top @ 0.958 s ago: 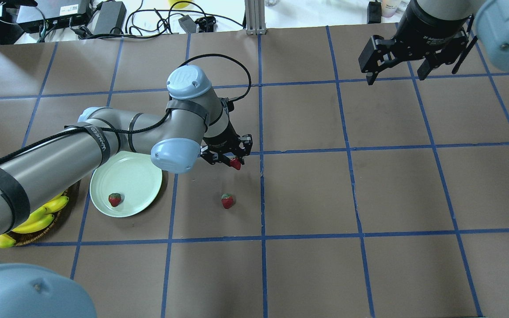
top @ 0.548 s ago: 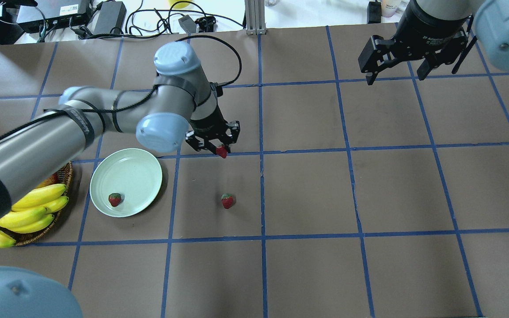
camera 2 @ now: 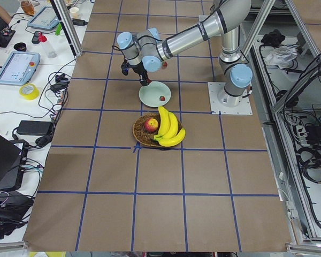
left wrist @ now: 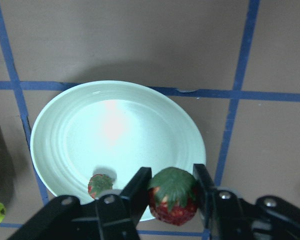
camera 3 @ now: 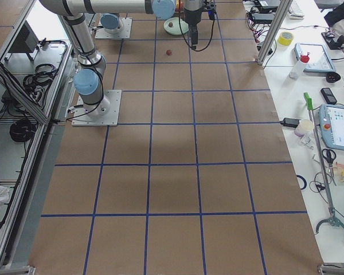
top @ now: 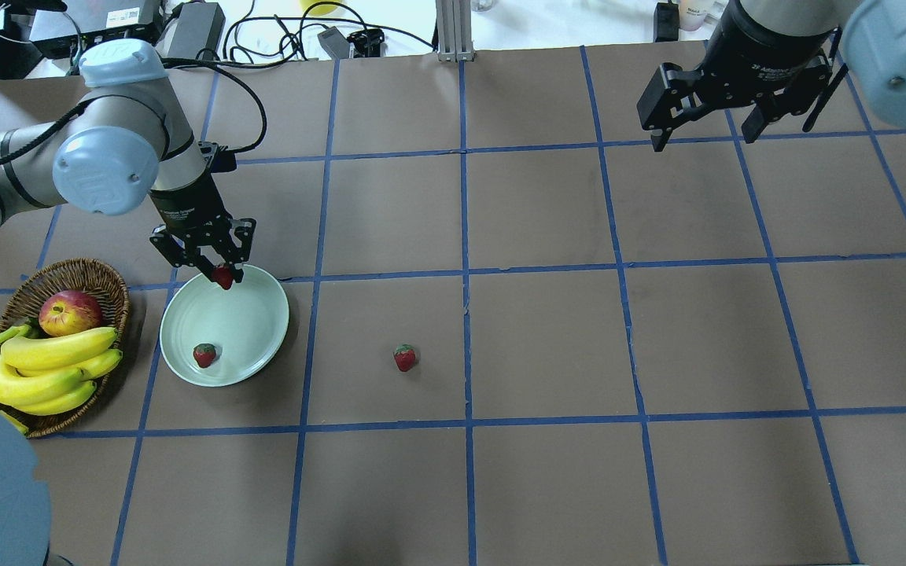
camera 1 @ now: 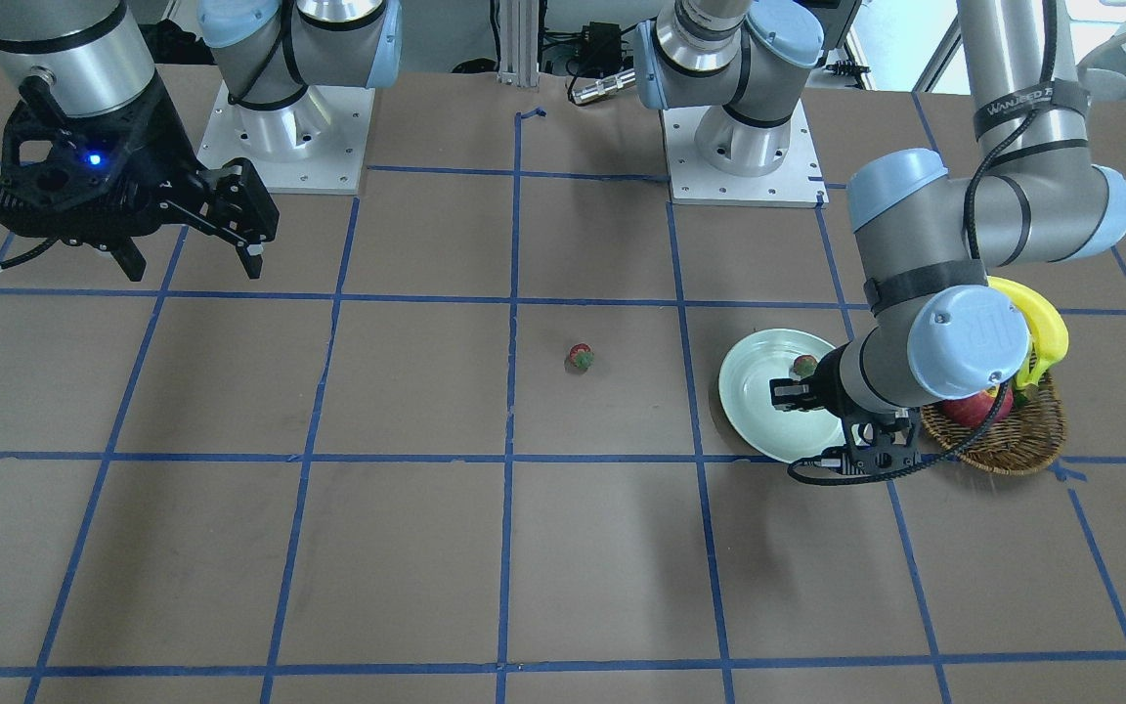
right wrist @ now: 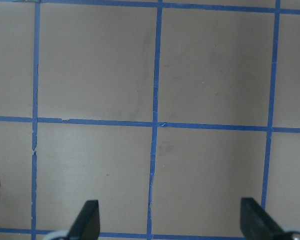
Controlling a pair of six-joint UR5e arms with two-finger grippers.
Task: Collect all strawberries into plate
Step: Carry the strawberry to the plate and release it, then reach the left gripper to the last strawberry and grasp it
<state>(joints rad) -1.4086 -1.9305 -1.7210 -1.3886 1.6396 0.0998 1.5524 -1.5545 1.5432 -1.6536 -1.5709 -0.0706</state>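
The left tool (top: 222, 274) clamps one strawberry (left wrist: 173, 200) over the plate (top: 256, 314) rim. A second strawberry (top: 204, 354) lies inside the plate. A third strawberry (top: 405, 358) rests on the surface (top: 547, 330), apart from the plate. The right tool (top: 705, 137) hangs spread wide, far from the plate.

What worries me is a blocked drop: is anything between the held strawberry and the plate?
Nothing visible is. The left end effector grips the held strawberry above the plate, near its edge, with bare plate surface next to it. The other strawberry lies in the plate but apart, toward the opposite rim.
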